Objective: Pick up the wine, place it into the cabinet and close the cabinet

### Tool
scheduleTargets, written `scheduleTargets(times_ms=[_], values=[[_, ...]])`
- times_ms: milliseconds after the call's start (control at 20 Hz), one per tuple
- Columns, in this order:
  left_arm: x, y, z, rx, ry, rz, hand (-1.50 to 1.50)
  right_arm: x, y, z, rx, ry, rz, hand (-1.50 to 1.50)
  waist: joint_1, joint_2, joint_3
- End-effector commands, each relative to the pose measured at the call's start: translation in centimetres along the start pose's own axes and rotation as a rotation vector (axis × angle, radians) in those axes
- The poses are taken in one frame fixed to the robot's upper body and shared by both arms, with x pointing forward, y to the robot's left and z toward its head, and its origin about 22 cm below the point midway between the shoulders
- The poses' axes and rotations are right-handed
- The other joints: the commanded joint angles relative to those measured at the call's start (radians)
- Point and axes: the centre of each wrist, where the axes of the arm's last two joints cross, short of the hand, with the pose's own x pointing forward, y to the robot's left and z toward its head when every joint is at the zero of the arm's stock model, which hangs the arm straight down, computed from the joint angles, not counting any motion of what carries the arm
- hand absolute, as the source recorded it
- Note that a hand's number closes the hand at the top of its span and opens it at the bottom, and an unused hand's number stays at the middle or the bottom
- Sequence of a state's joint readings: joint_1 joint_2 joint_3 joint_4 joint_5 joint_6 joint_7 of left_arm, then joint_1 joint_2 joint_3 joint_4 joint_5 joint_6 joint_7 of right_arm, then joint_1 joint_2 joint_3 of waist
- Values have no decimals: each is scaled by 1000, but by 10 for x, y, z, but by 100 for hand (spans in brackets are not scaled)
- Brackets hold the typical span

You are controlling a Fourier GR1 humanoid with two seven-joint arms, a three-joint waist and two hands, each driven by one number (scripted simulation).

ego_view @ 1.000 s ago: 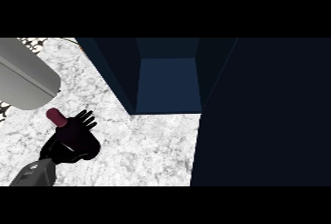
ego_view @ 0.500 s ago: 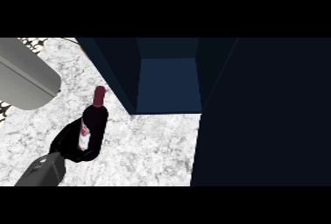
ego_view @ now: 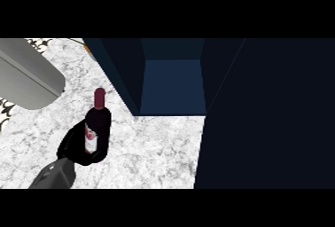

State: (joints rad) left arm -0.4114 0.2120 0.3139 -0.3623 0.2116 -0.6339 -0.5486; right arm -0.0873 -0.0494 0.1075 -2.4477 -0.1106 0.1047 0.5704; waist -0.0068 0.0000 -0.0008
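Head view, left hand (ego_view: 69,148) clasping wine (ego_view: 98,120)

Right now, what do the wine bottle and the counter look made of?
The wine bottle: likely dark glass, near-black body with a pale label and red-capped neck. The counter: looks like white marble or similar stone, grey veining throughout, no visible gloss.

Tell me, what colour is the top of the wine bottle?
The wine bottle has a dark red top; head view shows it.
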Motion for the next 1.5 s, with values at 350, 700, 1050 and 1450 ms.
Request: scheduleTargets(times_ms=[350, 700, 1050, 1450], values=[[-31, -38, 6, 176, -322, 54, 150, 24, 8, 9, 30, -13, -17, -150, 9, -3, 1], [-22, -82, 2, 68, -308, -2, 150, 5, -4, -4, 6, -13, -29, -150, 8, -1, 1], [-1, -147, -4, 38, -258, -7, 150, 14, -1, 6, 24, -15, -34, -150, 9, -3, 1], [-2, -192, -2, 72, -217, 27, 150, 10, -10, 2, 18, -6, -25, -150, 5, -1, 1]])
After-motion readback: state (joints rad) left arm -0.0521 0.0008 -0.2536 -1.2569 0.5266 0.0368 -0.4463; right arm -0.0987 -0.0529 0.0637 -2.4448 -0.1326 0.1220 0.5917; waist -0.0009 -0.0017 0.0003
